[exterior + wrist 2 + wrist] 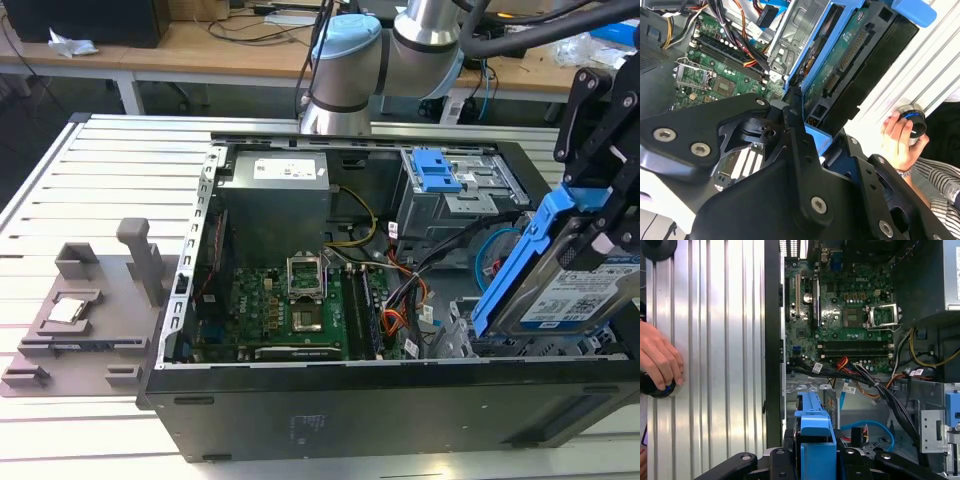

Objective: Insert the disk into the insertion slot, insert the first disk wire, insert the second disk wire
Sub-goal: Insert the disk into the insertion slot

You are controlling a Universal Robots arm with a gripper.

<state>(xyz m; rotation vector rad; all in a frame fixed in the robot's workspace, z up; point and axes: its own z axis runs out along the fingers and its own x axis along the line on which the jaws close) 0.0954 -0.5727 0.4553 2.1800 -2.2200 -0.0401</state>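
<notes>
Now | pincer point(603, 232) clamped on disk point(572, 292) | disk tilted, low end nr insertion slot point(458, 338), ext. view's right

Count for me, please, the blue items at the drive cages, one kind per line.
Blue-framed disk: 1
Ridged blue tab: 1
Light-blue flat cable: 1
Total: 3

Exterior view overlooks case point(350, 410); both wrist views near motherboard point(840, 315).
</notes>
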